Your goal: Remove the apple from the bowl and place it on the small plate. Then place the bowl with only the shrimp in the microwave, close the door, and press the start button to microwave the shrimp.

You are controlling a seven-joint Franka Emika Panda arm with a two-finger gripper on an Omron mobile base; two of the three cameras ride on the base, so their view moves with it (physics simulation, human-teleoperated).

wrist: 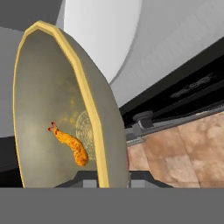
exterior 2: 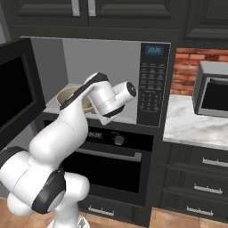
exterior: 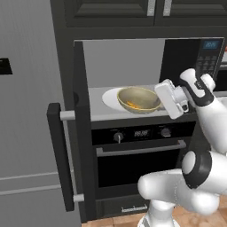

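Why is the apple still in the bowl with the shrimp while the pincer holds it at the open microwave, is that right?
Not quite: no apple is in the bowl. The hand view shows only the shrimp inside. The rest holds: the pincer grips the bowl's rim at the open microwave.

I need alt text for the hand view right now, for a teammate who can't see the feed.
Close-up of the olive-yellow bowl, gripped at its rim by the shut gripper, with one orange shrimp inside and no apple. Behind it lie the microwave's white round tray and grey floor, with the lower oven's front and a tiled floor beyond.
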